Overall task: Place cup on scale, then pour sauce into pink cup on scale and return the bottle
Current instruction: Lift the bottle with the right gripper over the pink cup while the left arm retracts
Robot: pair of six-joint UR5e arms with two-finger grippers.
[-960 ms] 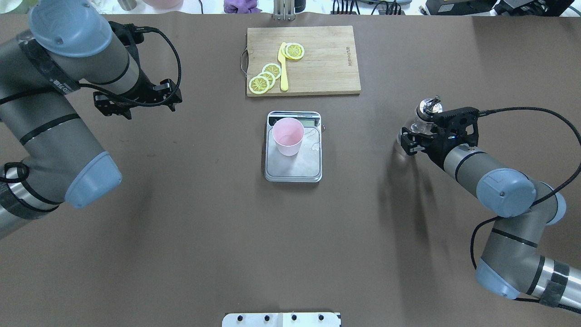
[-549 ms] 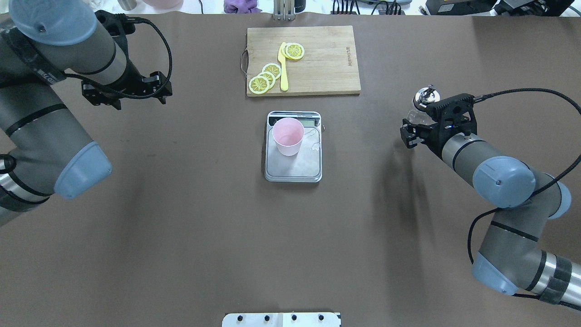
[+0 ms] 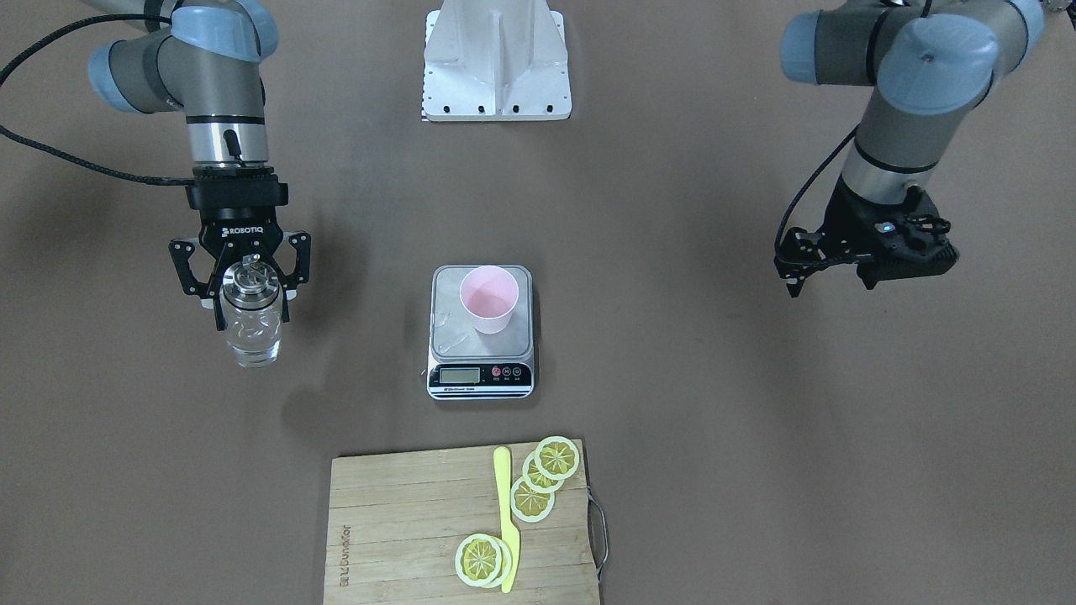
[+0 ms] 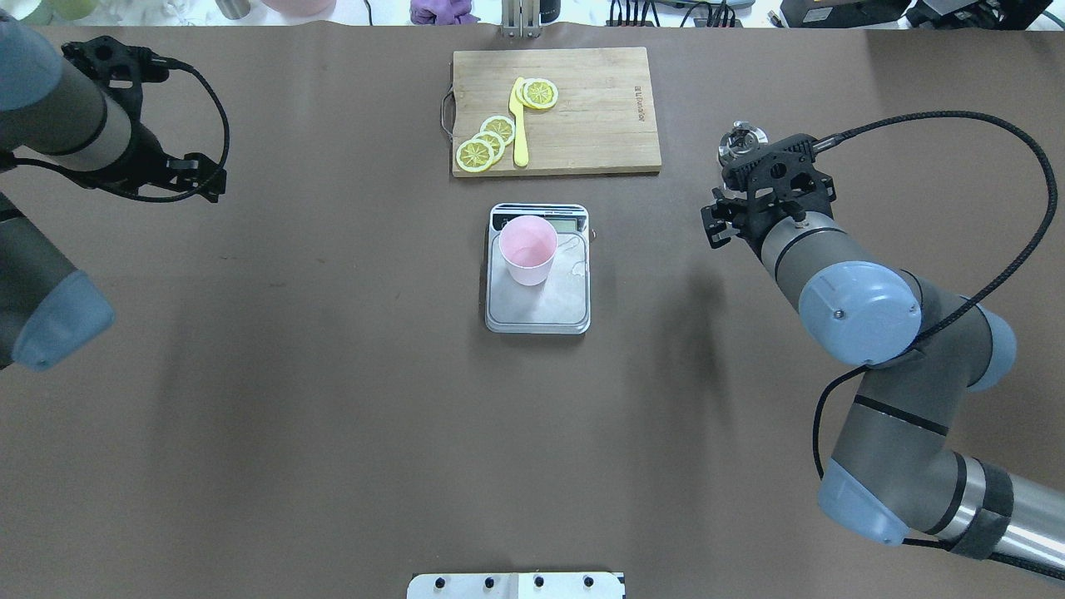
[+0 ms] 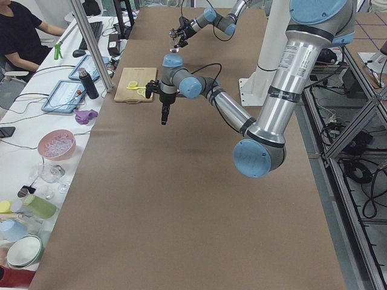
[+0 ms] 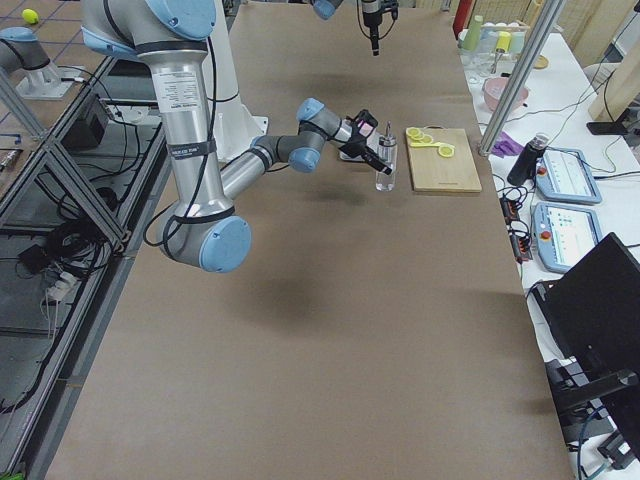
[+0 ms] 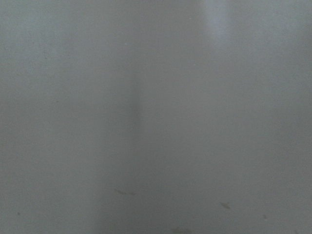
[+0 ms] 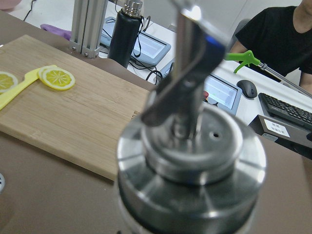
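Note:
The pale pink cup [image 4: 527, 249] stands on the silver scale [image 4: 541, 309] at the table's middle; it also shows in the front view [image 3: 489, 300]. My right gripper [image 3: 250, 296] is shut on the clear glass bottle [image 3: 250, 332], held upright out to the scale's right side, well apart from it. The bottle holds clear liquid. In the overhead view only its silver cap [image 4: 737, 139] shows past the gripper. The cap [image 8: 190, 151] fills the right wrist view. My left gripper [image 3: 832, 281] is open and empty, far out on the other side, near the table's left edge [image 4: 193, 177].
A wooden cutting board [image 4: 599, 108] with lemon slices [image 4: 487, 140] and a yellow knife [image 4: 520, 133] lies beyond the scale. The left wrist view shows only blurred table surface. Operators' desks with screens and bottles stand past the far edge.
My right gripper has carried the bottle away from the robot and slightly toward the cutting board. My left arm has drawn back toward the table's left edge. Cup and scale have not moved.

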